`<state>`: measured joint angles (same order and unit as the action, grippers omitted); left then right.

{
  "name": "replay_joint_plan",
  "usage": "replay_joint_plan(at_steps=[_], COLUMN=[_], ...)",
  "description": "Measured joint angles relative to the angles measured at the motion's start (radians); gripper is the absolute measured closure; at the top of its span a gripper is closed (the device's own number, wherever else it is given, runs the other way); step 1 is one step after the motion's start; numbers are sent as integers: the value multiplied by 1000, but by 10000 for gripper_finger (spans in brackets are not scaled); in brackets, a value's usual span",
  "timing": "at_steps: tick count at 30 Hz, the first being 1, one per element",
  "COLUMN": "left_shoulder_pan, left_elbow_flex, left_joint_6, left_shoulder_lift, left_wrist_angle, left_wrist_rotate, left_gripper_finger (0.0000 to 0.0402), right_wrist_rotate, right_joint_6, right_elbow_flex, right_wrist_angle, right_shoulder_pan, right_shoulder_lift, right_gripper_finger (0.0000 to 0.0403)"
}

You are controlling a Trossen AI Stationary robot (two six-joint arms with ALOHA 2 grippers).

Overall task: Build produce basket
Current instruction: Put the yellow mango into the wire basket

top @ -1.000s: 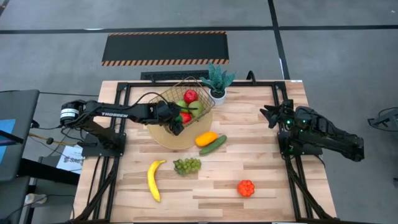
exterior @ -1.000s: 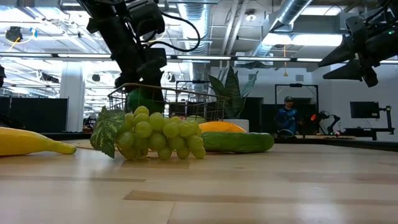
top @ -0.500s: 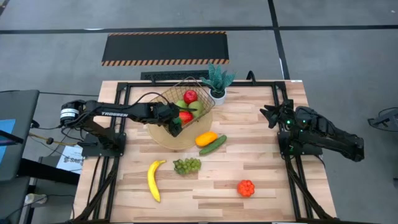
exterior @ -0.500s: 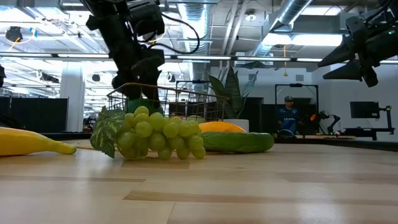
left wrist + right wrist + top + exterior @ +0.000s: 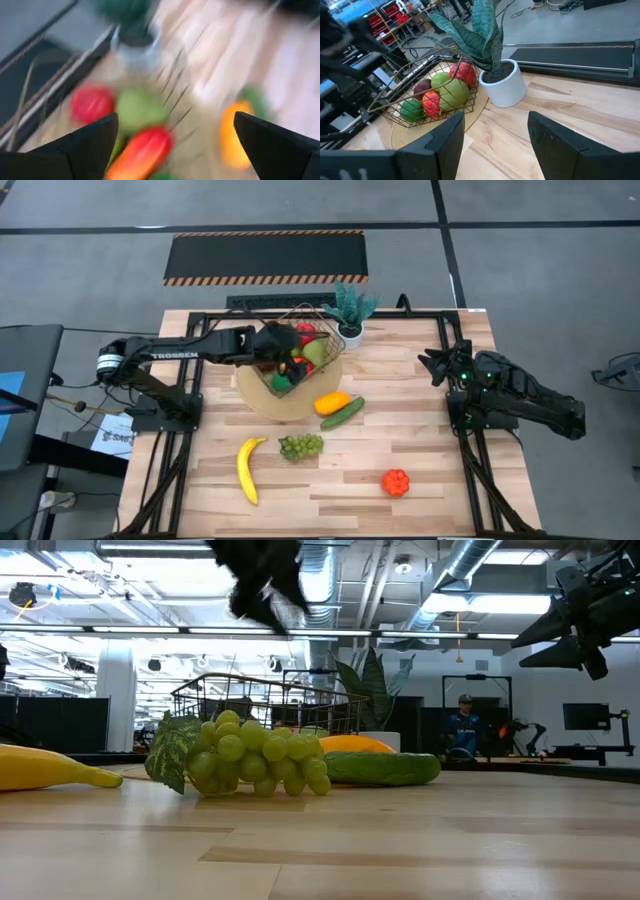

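The gold wire basket (image 5: 296,352) stands on a round tan mat (image 5: 262,396) near the table's far edge. It holds a red apple (image 5: 307,331), a green pear (image 5: 316,353), a red-orange piece (image 5: 297,367) and a green piece (image 5: 281,380). My left gripper (image 5: 274,346) hovers open above the basket's left part, high in the low view (image 5: 265,580); its wrist view looks down on the fruit (image 5: 175,150). An orange mango (image 5: 332,402), cucumber (image 5: 344,414), green grapes (image 5: 300,446), banana (image 5: 248,468) and orange-red piece (image 5: 396,482) lie on the table. My right gripper (image 5: 438,366) waits open, raised over the table's right side.
A potted green plant (image 5: 351,312) in a white pot stands just right of the basket at the far edge. The table's right half between the cucumber and the right arm holds only the orange-red piece. A person (image 5: 461,727) stands far behind the table.
My left gripper has risen from low inside the basket's near-left corner to above its rim, shifting toward the far edge. A green piece now lies in that corner where the gripper was. The right arm has kept still.
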<state>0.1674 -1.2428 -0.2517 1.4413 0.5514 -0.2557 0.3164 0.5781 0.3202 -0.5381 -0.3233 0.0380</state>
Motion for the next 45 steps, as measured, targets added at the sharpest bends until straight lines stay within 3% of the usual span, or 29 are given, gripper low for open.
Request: replay_joint_plan(at_steps=[6, 14, 27, 45], left_shoulder_pan=[-92, -215, -267, -241], left_elbow_flex=[-15, -13, -13, -14], left_joint_6=[18, 52, -37, -166], left_shoulder_lift=[16, 176, 394, 525], left_wrist_angle=[-254, -370, -402, -418], left_wrist_rotate=[-22, -45, -169, -147], left_gripper_finger=[19, 19, 19, 21], right_wrist_rotate=[0, -1, -3, -4], right_joint_6=[0, -3, -2, -2], right_elbow_flex=[0, 0, 0, 0], right_wrist_angle=[0, -4, -3, -5], right_shoulder_pan=[0, 0, 1, 1], right_shoulder_lift=[0, 0, 0, 0], right_gripper_finger=[163, 163, 163, 163])
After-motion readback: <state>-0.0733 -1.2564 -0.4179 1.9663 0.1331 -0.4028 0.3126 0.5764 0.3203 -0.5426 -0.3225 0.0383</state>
